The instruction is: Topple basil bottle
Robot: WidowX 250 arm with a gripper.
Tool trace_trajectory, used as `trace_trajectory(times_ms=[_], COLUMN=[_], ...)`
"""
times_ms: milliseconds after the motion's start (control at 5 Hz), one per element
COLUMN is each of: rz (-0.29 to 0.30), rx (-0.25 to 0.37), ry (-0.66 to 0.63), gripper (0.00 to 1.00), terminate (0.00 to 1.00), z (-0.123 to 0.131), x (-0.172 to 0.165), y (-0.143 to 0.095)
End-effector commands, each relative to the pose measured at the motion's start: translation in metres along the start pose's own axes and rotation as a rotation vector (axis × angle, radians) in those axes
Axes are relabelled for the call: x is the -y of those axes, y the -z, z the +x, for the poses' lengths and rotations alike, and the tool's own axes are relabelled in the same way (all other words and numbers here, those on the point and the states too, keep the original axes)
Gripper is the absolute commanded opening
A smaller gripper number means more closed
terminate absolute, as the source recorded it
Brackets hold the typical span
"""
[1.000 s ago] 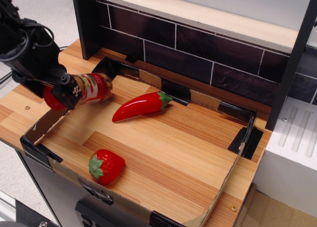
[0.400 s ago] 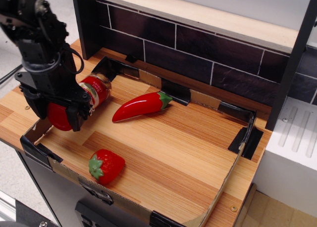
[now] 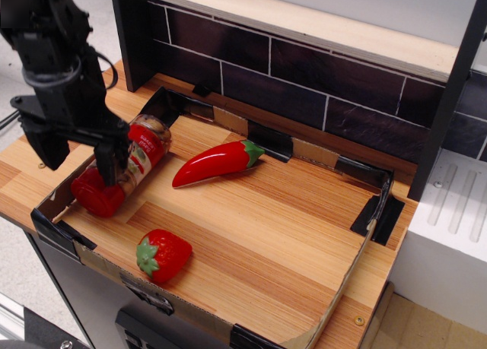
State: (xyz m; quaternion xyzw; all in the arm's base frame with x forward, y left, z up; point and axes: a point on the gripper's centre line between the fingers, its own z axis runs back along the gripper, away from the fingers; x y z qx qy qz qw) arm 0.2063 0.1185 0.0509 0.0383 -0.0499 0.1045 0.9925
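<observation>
The basil bottle [image 3: 141, 153] lies on its side at the left end of the wooden tray [image 3: 251, 235]. Its red cap [image 3: 97, 194] points to the front left, against the cardboard rim. Its clear body with the red-and-white label points to the back right. My black gripper [image 3: 74, 157] hangs just above the cap end. Its fingers stand wide apart and hold nothing. The right finger [image 3: 106, 160] covers part of the bottle's neck.
A glossy red chili pepper [image 3: 217, 163] lies just right of the bottle. A strawberry [image 3: 162, 255] sits near the tray's front edge. A low cardboard rim [image 3: 364, 246] runs around the tray. A dark tiled wall [image 3: 304, 87] stands behind, a white unit [image 3: 453, 227] at right.
The bottle was held tilted in the gripper above the tray's left end. It now lies on the tray floor, and the gripper has opened and risen slightly off it.
</observation>
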Motion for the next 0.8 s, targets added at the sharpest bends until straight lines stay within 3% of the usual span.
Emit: trace_trajectory(times_ms=[0, 400, 600], rz=[-0.025, -0.029, -0.029], rx=[0.085, 0.092, 0.092], ry=[0.008, 0.043, 0.043], gripper=[1.00, 1.00, 1.00], terminate=[0.00, 0.00, 1.00], z=[0.016, 0.023, 0.023], x=[0.004, 0.016, 0.016], y=[-0.036, -0.043, -0.043])
